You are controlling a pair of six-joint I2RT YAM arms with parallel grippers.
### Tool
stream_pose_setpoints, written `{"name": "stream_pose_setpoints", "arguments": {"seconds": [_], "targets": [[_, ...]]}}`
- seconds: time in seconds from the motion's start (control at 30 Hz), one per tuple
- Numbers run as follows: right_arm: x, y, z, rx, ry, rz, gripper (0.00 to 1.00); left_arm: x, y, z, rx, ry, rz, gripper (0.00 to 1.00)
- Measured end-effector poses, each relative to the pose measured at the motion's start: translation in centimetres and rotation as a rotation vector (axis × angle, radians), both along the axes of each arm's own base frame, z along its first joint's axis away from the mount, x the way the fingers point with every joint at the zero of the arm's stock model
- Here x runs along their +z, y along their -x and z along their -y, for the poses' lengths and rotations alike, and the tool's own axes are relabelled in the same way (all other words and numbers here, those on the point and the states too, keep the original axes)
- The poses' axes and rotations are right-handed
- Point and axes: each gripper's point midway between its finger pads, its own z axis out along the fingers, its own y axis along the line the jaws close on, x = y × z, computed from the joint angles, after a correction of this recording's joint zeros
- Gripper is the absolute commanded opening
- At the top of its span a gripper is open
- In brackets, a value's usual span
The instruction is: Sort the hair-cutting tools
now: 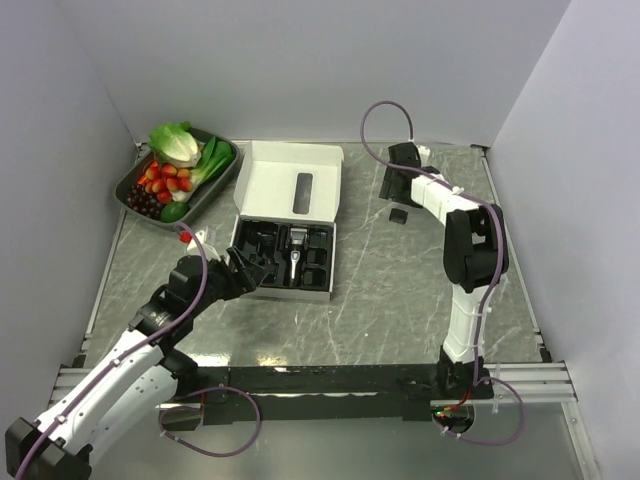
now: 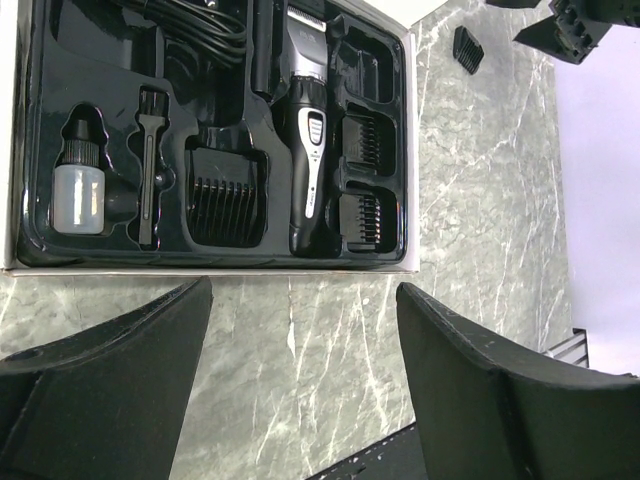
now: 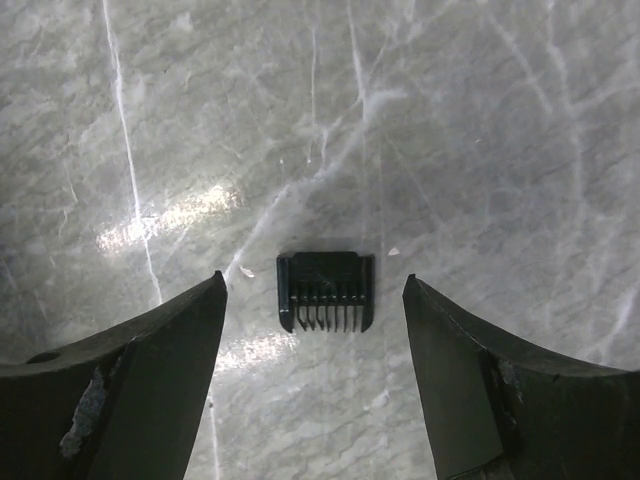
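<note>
Guard (image 3: 326,291) flat on counter (image 3: 480,120) under wide-open, empty right pincer (image 3: 313,300), left pincer (image 2: 305,300) likewise: may skid if nipped off-centre.

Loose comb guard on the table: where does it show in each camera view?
Top external: guard right of the box, just below the right claw.
Left wrist: guard top right, on the table past the box's corner.
Right wrist: guard centre, between the claw's fingers.
Shared landmark: the right claw.

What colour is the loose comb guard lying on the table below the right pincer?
Black all over; the right wrist view shows the comb guard best.
</note>
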Motion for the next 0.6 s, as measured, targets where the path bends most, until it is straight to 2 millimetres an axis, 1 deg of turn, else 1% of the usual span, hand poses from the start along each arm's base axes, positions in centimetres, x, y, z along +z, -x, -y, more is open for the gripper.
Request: {"name": "stream_pose_setpoints", "arguments": {"seconds": [0.17, 0.3, 0.43, 0.6], "targets": [[-1.8, -0.2, -0.7, -0.001, -0.038, -0.040, 0.80, -0.2, -0.2, 0.1, 0.000, -0.003, -0.004, 0.80], [-3.2, 0.5, -0.9, -0.001, -0.050, -0.085, 0.82, -0.2, -0.3, 0.2, 0.000, -0.003, -0.004, 0.80], [-3.9, 0.8, -1.0, -0.008, -0.056, -0.116, 0.82, -0.2, -0.4, 0.2, 0.000, -0.001, 0.000, 0.80], [-4.1, 1.0, -1.0, -0.017, -0.060, -0.131, 0.83, 0.0, -0.4, 0.3, -0.004, 0.004, 0.006, 0.80]]}}
